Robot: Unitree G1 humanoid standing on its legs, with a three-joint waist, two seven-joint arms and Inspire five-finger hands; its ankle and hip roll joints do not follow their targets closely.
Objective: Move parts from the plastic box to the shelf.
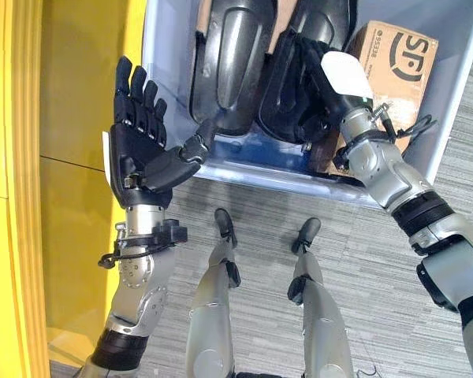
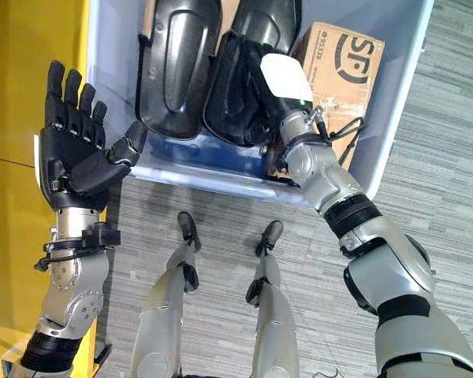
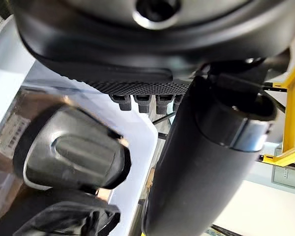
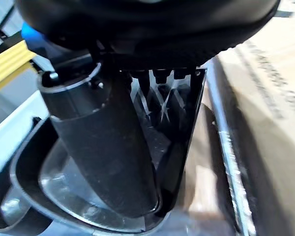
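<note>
Pick step: right hand point(image 1: 311, 87) reaches into plastic box point(image 1: 449, 94) onto black part point(image 1: 288, 87), fingers hidden, can't tell; left hand point(image 1: 142, 146) spread, idle. Next: secure grip, lift.

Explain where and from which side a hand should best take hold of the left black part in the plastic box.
Probably its near end, coming from above over the plastic box's front wall. The left black part lies lengthways, its domed back up, narrowing towards the robot; the open left hand hovers near that end. The right hand is on the other part.
</note>
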